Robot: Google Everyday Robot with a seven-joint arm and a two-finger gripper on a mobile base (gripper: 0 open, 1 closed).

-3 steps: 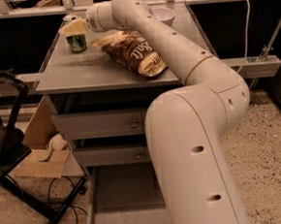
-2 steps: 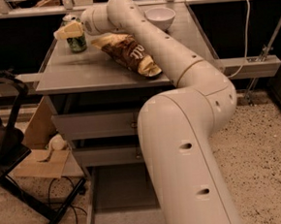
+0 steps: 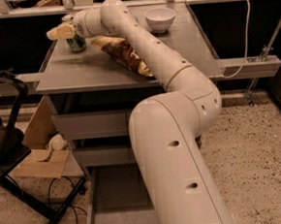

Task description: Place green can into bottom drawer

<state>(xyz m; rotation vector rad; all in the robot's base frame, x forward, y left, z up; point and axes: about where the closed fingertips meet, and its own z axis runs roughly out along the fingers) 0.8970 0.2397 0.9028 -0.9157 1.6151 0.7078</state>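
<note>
Early: gripper (image 3: 56, 32) sits at the can (image 3: 77, 44) on the table (image 3: 103, 73) (grip state: cannot tell); lifting and carrying to the open drawer (image 3: 115, 196) remain.

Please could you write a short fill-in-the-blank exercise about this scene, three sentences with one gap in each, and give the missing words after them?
1. The pincer is at the green can, which stands on the ____, not in a drawer.
2. The bottom drawer is ____, not closed.
3. The bowl at the back is ____ in colour.

Missing words: table; open; white.
</note>
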